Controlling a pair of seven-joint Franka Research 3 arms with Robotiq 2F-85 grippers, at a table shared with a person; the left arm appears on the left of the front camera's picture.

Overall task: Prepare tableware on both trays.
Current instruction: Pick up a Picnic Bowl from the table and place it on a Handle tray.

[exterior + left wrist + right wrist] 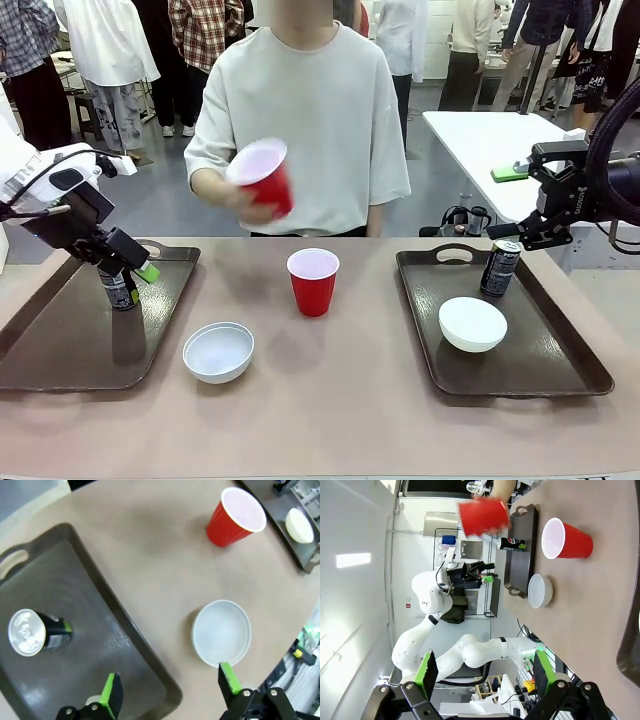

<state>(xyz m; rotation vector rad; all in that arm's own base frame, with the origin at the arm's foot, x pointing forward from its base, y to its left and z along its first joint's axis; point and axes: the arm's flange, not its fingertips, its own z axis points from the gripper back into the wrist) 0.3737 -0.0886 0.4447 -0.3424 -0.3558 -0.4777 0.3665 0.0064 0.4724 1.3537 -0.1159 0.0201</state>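
One dark can (pixel 118 288) stands on the left tray (pixel 60 370). My left gripper (pixel 138 268) hovers open just above and beside it. In the left wrist view the can (pixel 30 634) sits left of the open gripper (pixel 170 690). A second can (pixel 500 267) stands on the right tray (pixel 560 370) beside a white bowl (pixel 472 323), under my open right gripper (pixel 515 235). Another white bowl (pixel 218 351) and a red cup (pixel 313 281) rest on the table between the trays. The person's hand holds a second red cup (pixel 263 176) tilted in the air.
The person stands at the far edge of the table, behind the red cup. In the right wrist view my left arm (pixel 470 575) shows beyond the left tray (pixel 520 540). A white table (pixel 490 150) stands at the back right.
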